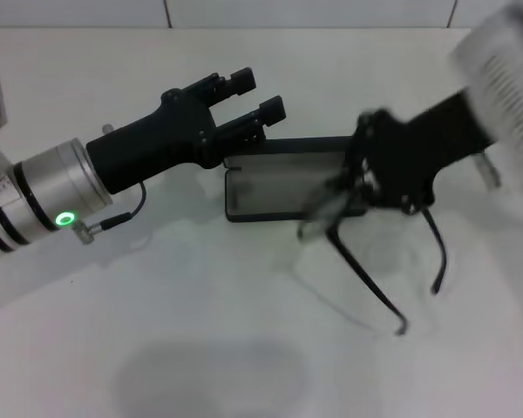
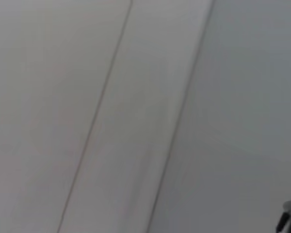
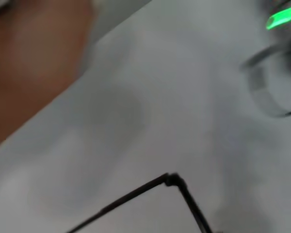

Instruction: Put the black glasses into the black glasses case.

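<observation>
Black glasses at black glasses case rim

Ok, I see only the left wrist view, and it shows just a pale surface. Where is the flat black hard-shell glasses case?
Observer: In the head view, the black glasses case lies open near the middle of the table, grey lining up, next to the left gripper.
Operator: Is that gripper holding something?
Observer: No. Its fingers are apart and empty, by the case's back left corner.
Operator: And the thin black wire-frame glasses?
Observer: The black glasses are at the case's right end, their front at the right gripper, with both temple arms unfolded and pointing toward the robot.
</observation>
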Controlling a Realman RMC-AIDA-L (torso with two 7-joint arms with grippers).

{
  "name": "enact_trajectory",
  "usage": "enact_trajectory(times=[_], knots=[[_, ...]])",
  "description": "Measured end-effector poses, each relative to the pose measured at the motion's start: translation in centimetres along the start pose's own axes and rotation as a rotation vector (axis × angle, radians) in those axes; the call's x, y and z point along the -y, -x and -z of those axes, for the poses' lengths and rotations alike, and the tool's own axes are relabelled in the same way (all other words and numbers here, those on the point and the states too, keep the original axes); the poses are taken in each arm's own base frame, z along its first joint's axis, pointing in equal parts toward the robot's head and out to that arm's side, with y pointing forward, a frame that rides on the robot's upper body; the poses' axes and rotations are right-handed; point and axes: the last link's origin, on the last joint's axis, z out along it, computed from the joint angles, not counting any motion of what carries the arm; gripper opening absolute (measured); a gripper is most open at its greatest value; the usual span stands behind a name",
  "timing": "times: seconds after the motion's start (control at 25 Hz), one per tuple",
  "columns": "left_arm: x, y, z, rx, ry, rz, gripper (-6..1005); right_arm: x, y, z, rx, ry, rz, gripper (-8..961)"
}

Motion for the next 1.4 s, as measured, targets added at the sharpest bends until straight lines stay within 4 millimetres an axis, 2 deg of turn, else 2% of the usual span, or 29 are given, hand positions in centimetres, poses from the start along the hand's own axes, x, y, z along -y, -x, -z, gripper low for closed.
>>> enact_trajectory(times=[0.16, 0.24, 0.28, 0.32, 0.52, 0.76, 0.8, 0.84, 0.92, 1.08, 1.4], knots=[[-0.1, -1.7, -0.7, -0.011, 0.083, -0.014, 697, -1.1, -2.1, 3.3, 0.191, -0.223, -0.225, 113], [0.2, -3.2, -1.3, -0.005, 0.121, 0.008, 697, -2.0, -3.3, 4.5, 0.266, -0.315, -0.326, 112], [0.3, -3.8, -1.6, 0.001, 0.136, 0.018, 697, -2.0, -3.3, 4.5, 0.266, -0.315, -0.326, 112], [0.3, -4.5, -2.0, 0.008, 0.154, 0.028, 697, -3.3, -5.0, 5.5, 0.353, -0.423, -0.457, 112], [-0.4, -6.7, -3.2, 0.021, 0.269, 0.030, 696, -4.6, -7.3, 6.2, 0.467, -0.601, -0.646, 112], [-2.1, -8.1, -5.2, 0.068, 0.446, 0.033, 694, -4.3, -9.5, 5.5, 0.462, -0.715, -0.769, 112], [-2.1, -8.1, -5.2, 0.068, 0.446, 0.033, 694, -4.1, -9.6, 5.3, 0.454, -0.723, -0.773, 112], [-2.7, -8.1, -6.4, 0.111, 0.490, 0.054, 694, -3.9, -9.7, 5.0, 0.450, -0.726, -0.774, 112], [-3.1, -7.9, -7.0, 0.134, 0.508, 0.066, 694, -3.5, -9.6, 4.3, 0.449, -0.722, -0.764, 112], [-3.6, -7.7, -8.5, 0.194, 0.534, 0.104, 694, -3.0, -8.7, 3.0, 0.459, -0.697, -0.701, 112], [-2.6, -6.6, -8.9, 0.269, 0.435, 0.194, 694, -3.2, -6.5, 2.7, 0.548, -0.640, -0.597, 111]])
